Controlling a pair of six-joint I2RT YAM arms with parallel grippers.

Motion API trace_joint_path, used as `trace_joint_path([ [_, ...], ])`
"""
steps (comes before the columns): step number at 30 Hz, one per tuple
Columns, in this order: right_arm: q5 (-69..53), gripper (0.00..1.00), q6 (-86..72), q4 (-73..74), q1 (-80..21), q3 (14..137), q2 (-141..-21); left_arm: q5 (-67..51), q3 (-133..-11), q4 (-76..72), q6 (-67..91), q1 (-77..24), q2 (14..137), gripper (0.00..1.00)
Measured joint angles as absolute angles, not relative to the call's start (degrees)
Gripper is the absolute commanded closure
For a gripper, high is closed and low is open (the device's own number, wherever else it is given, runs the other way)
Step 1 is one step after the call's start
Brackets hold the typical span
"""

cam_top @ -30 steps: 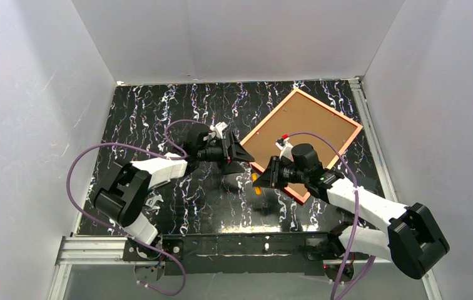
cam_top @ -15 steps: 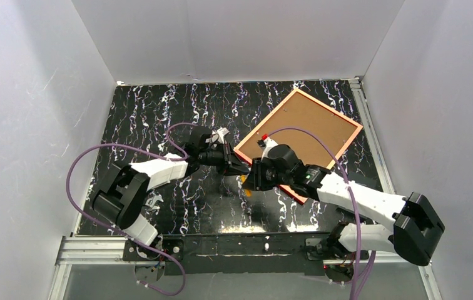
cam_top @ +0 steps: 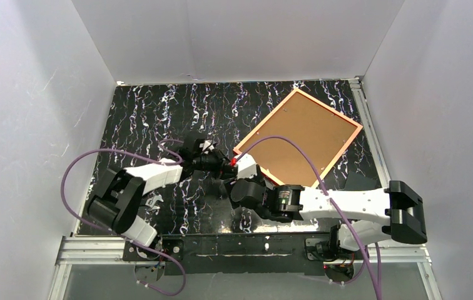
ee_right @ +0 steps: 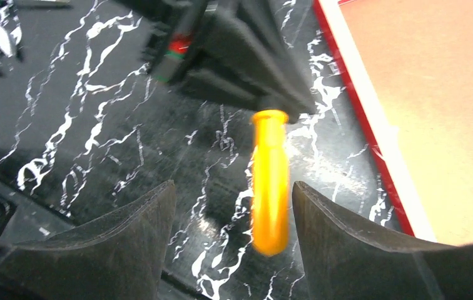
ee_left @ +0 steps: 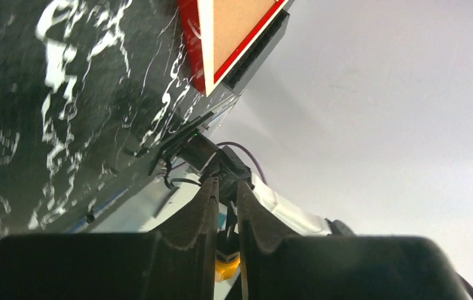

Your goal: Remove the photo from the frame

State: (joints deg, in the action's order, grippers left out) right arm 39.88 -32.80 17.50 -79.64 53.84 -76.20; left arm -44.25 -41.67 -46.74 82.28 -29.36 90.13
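We pinch orange tool [ee_right: 269, 181] w/ L gripper [ee_left: 226, 187]; R gripper [ee_right: 231, 187] gapes round its handle. Frame [ee_left: 190, 44] corner just beyond fingers, L nearer.

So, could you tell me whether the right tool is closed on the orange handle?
No: the right tool stands open, with gaps either side of the orange handle, which the left tool pinches.

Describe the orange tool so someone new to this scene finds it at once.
On the black marbled table, find the red frame lying back-up at the far right. Just off its left corner the left gripper pinches one end of the orange tool. It is a short, round, bright orange stick, unlike the flat frame beside it.
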Motion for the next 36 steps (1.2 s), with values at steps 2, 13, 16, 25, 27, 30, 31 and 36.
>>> trace_joint_path([
  [2,42.1,0.29,-32.7,17.5,-79.8,53.8,-76.4,-42.5,-40.0,-44.4,85.3,-29.4,86.5,1.0],
  [13,43.7,0.31,-29.6,-0.4,-79.6,41.8,-62.0,-37.9,-37.8,-39.1,100.5,-29.4,73.8,1.0],
  [16,41.2,0.32,-28.5,-5.4,-78.9,38.0,-58.5,-37.1,-37.5,-38.4,102.4,-29.4,73.6,1.0],
  [25,37.3,0.42,-28.7,-9.8,-76.2,37.6,-58.1,-35.1,-37.4,-37.1,103.8,-29.9,72.3,1.0],
  [27,36.7,0.42,-29.1,-10.1,-75.6,37.7,-58.5,-34.8,-37.3,-37.1,104.0,-30.3,72.3,1.0],
  [30,35.6,0.45,-29.8,-10.3,-74.5,38.0,-59.4,-34.5,-37.2,-36.9,104.1,-30.6,72.2,1.0],
  [31,35.4,0.46,-30.0,-10.3,-74.2,38.1,-59.7,-34.4,-37.2,-36.9,104.1,-30.7,72.1,1.0],
  [36,34.2,0.5,-31.0,-10.4,-73.3,38.8,-61.1,-33.8,-37.2,-36.9,104.2,-31.0,71.5,1.0],
])
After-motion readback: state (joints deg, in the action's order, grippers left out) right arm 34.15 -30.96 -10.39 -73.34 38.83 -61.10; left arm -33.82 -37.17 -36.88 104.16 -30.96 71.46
